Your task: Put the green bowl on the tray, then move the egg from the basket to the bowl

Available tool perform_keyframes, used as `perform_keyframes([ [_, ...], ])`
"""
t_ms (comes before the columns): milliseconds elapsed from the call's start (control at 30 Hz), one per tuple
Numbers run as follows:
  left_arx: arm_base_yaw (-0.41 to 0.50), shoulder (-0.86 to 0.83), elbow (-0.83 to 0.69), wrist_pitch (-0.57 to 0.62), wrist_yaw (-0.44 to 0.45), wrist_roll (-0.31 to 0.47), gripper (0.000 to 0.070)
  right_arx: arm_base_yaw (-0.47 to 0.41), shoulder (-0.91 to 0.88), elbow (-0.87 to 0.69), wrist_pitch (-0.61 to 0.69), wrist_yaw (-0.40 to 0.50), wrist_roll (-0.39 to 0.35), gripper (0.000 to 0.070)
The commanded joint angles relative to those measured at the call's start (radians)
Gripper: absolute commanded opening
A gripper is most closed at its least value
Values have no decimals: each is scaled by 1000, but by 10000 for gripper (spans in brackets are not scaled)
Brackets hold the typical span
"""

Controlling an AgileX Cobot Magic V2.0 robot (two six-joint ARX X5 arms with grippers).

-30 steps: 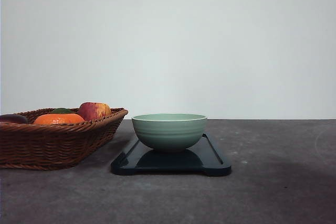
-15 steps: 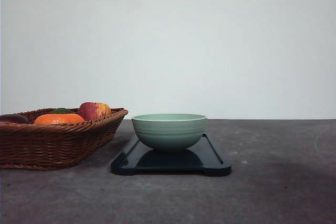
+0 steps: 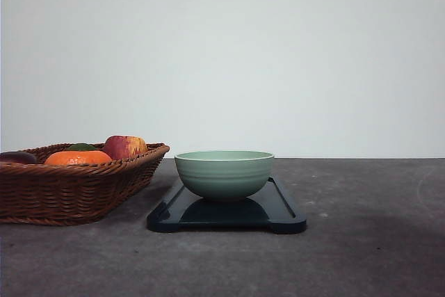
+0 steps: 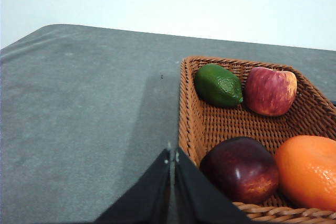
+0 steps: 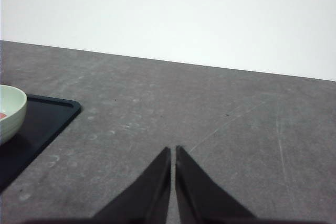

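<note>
The pale green bowl [image 3: 224, 174] stands upright on the dark tray [image 3: 278, 213] at the table's middle. Left of it sits the brown wicker basket [image 3: 69, 189]. In the right wrist view, the bowl [image 5: 8, 111] shows at the frame edge on the tray [image 5: 47, 114]. A small pinkish sliver inside it looks like the egg [image 5: 2, 115]. My right gripper [image 5: 172, 150] is shut and empty over bare table, apart from the tray. My left gripper [image 4: 172, 156] is shut and empty, just outside the basket [image 4: 191, 114] rim.
The basket holds a green fruit [image 4: 218, 85], a red-yellow apple [image 4: 270, 91], a dark red fruit [image 4: 240, 169] and an orange [image 4: 307, 170]. Grey tabletop [image 3: 361, 255] spreads right of the tray, and a white wall stands behind.
</note>
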Motion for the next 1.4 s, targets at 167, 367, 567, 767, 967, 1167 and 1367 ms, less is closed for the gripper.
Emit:
perform_keyframes([
  [167,1,0,-19,12,-2,9,0,2,1,-5,11,0,11,7],
  [367,1,0,-19,12,-2,9,0,2,1,-5,11,0,11,7],
  [567,1,0,-19,12,-2,9,0,2,1,-5,11,0,11,7],
  [767,1,0,-19,12,-2,9,0,2,1,-5,11,1,11,7],
  [967,1,0,-19,12,-2,9,0,2,1,-5,11,0,11,7],
  [1167,1,0,-19,12,-2,9,0,2,1,-5,11,0,11,7],
  [1367,1,0,-19,12,-2,9,0,2,1,-5,11,0,11,7],
])
